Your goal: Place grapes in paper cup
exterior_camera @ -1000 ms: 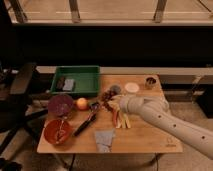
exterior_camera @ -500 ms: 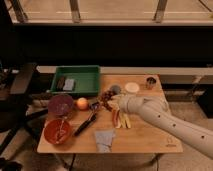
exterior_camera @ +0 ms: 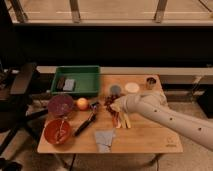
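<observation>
Claw holds grapes point(exterior_camera: 107, 100) above the wooden table, near paper cup point(exterior_camera: 132, 88).

Table point(exterior_camera: 150, 141) carries all items listed except the grapes.
- Back left: tray point(exterior_camera: 88, 80), two small flat items side by side at its left end.
- Back right, in a row from left to right: small cup point(exterior_camera: 115, 89), paper cup point(exterior_camera: 132, 87), metal cup point(exterior_camera: 151, 82).
- Before the tray: rear bowl point(exterior_camera: 61, 104), round fruit point(exterior_camera: 82, 103) just right of it.
- Front left corner: front bowl point(exterior_camera: 58, 131), directly before the rear bowl.
- Long tool point(exterior_camera: 86, 122) lies aslant, right of the front bowl.
- Cloth point(exterior_camera: 104, 139) at the front edge, centre.
- Grapes point(exterior_camera: 106, 100) above table centre, before the small cup, right of the round fruit.
- Gripper point(exterior_camera: 115, 106) just right of the grapes, holding them. Arm point(exterior_camera: 170, 119) enters from the right.
- Strips point(exterior_camera: 122, 120) lie just before the gripper
</observation>
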Controlling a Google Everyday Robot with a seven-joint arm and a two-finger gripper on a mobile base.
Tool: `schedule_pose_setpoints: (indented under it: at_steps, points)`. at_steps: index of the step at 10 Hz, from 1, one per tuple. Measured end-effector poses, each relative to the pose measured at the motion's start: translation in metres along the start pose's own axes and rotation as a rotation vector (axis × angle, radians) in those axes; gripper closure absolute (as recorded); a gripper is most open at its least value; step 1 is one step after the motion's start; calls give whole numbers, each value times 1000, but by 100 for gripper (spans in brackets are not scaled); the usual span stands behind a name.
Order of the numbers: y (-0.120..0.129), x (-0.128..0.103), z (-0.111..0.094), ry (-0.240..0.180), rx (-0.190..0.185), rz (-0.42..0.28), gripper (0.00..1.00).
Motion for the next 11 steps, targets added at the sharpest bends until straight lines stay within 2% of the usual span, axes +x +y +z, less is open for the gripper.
schedule_pose_setpoints:
  at_steps: [2, 4, 7, 8, 10, 11]
  points:
    - [-22, 30, -14, 49, 32, 79, 100]
    - [-45, 61, -31, 57, 71, 184, 100]
    - [-72, 104, -54, 32, 137, 346, 100]
    - [-77, 110, -60, 21, 157, 371, 100]
    - [-98, 117, -87, -3, 235, 419, 100]
    - [-107, 117, -97, 1, 266, 427, 100]
